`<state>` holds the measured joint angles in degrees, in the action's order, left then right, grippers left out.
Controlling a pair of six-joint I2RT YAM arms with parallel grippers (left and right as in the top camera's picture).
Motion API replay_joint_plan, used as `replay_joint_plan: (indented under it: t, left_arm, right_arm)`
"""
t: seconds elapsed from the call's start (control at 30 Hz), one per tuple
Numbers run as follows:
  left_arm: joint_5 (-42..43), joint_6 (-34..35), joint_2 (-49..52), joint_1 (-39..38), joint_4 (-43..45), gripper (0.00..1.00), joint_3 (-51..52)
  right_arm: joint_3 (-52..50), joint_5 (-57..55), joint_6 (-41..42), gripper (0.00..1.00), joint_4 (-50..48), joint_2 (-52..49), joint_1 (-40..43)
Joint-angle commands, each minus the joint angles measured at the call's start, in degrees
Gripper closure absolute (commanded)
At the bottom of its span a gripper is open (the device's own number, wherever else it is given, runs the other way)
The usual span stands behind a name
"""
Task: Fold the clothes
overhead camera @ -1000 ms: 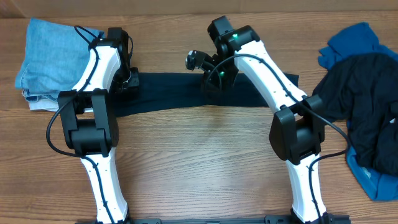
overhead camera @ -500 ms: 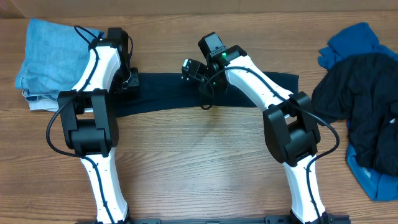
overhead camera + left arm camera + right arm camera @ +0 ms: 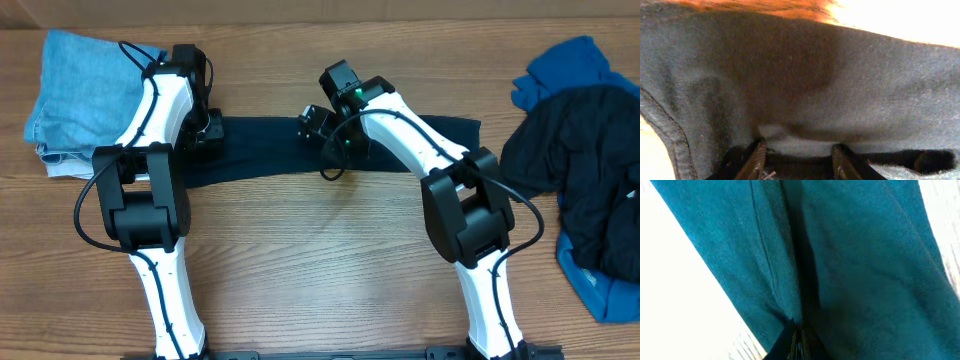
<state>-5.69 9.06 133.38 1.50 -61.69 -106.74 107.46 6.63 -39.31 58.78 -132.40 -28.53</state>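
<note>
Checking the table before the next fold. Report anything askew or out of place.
The dark shirt lies as a long band that sags at its middle, not square. At the table's right edge, a heap of dark and bright blue clothes is crumpled, unfolded. Nothing looks damaged or spilled.

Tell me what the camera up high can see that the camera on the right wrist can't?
Only the overhead view shows both arms, the pale blue folded garment at the left, and the pile of dark and bright blue clothes at the right. Only the right wrist view shows the right gripper shut, pinching a fold of cloth. Only the overhead view shows all of the long dark shirt lying flat.
</note>
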Motion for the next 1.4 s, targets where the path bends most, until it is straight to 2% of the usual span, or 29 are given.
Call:
replay_joint_plan:
  t: [0.0,0.23,0.27,0.33,0.43,0.5,0.67,0.8,0.87,1.03,1.3,1.37]
  left_arm:
    - [-0.68,-0.04,1.2,0.42,0.9,0.53,1.57]
    - [-0.68,-0.04,1.2,0.42,0.9,0.52,1.57]
    - [-0.68,-0.07,1.2,0.42,0.9,0.52,1.57]
    - [-0.68,-0.07,1.2,0.42,0.92,0.53,1.57]
    - [-0.68,-0.07,1.2,0.42,0.9,0.53,1.57]
    - [-0.68,-0.07,1.2,0.42,0.83,0.53,1.57]
    - [-0.68,-0.09,1.2,0.42,0.68,0.49,1.57]
    - [-0.68,-0.07,1.2,0.42,0.7,0.49,1.57]
    - [-0.68,-0.07,1.2,0.42,0.7,0.49,1.57]
    - [-0.66,-0.04,1.2,0.39,0.35,0.48,1.57]
    - [-0.68,-0.07,1.2,0.42,0.07,0.48,1.57]
    - [-0.68,-0.07,1.2,0.42,0.11,0.48,1.57]
  right_arm:
    - [-0.11,0.52,3.65,0.96,0.17,0.26,-1.38]
    - [-0.26,0.79,4.87,0.94,0.94,0.26,-2.95]
    - [-0.26,0.13,4.9,0.92,0.98,0.26,-2.82]
    - [0.72,-3.8,7.1,0.77,1.29,0.39,-2.34]
    - [3.87,-10.84,12.04,0.71,2.45,2.34,-2.21]
    - [5.44,-11.32,16.87,0.66,2.43,5.33,-0.79]
    - [5.81,-10.97,35.3,0.59,6.75,10.93,8.96]
    - [4.87,-6.03,40.68,0.5,13.62,10.93,19.63]
    - [3.13,-5.27,41.81,0.48,13.94,10.93,23.63]
    - [-6.91,-2.12,44.02,0.43,6.12,10.88,32.17]
    - [-19.71,-2.01,43.85,0.34,-7.69,10.8,32.74]
    - [-22.16,-2.12,43.85,0.34,-9.55,10.78,32.74]
